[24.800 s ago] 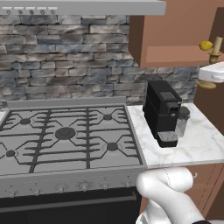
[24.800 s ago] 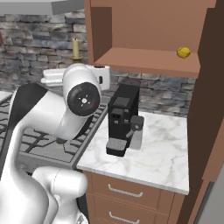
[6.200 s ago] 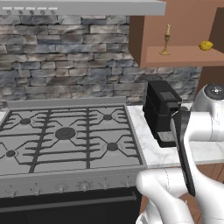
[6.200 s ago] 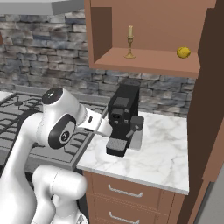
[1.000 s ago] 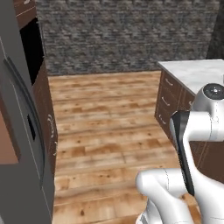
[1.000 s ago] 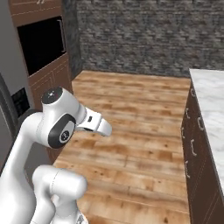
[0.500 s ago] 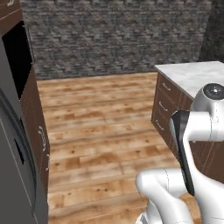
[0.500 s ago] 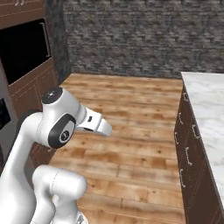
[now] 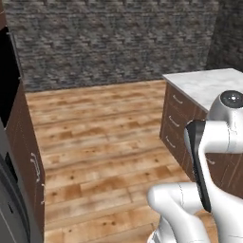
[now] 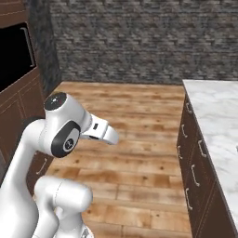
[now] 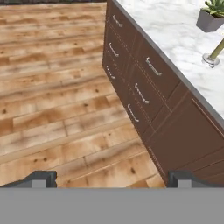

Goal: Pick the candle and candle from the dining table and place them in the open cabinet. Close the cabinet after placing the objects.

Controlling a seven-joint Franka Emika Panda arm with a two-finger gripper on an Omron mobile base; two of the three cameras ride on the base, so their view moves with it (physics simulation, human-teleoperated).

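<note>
The dining table (image 9: 204, 85), white marble over brown drawers with silver handles, stands at the right in the left base view. It is also at the right edge as the table (image 10: 218, 116) in the right base view, and its top (image 11: 175, 30) runs across the upper right of the hand view. One candle is partly in view at the right edge of the hand view; the cabinet is out of view. My gripper (image 11: 111, 179) is open, its fingertips (image 11: 41, 177) wide apart over the wood floor beside the table's drawers, with nothing between them. The arm is folded close to the base.
A potted plant (image 11: 212, 15) sits on the marble. Beside it the candle's slim slanted stem on a round silver foot (image 11: 211, 57) is cut by the frame edge. A tall brown unit with a black oven (image 9: 9, 80) stands left. Open wood floor (image 9: 104, 128) lies between, and a dark stone wall is behind.
The whole picture has shifted with the base. The table has slid further into view and the oven unit has drifted left. The arm keeps its folded pose and the jaws stay open.
</note>
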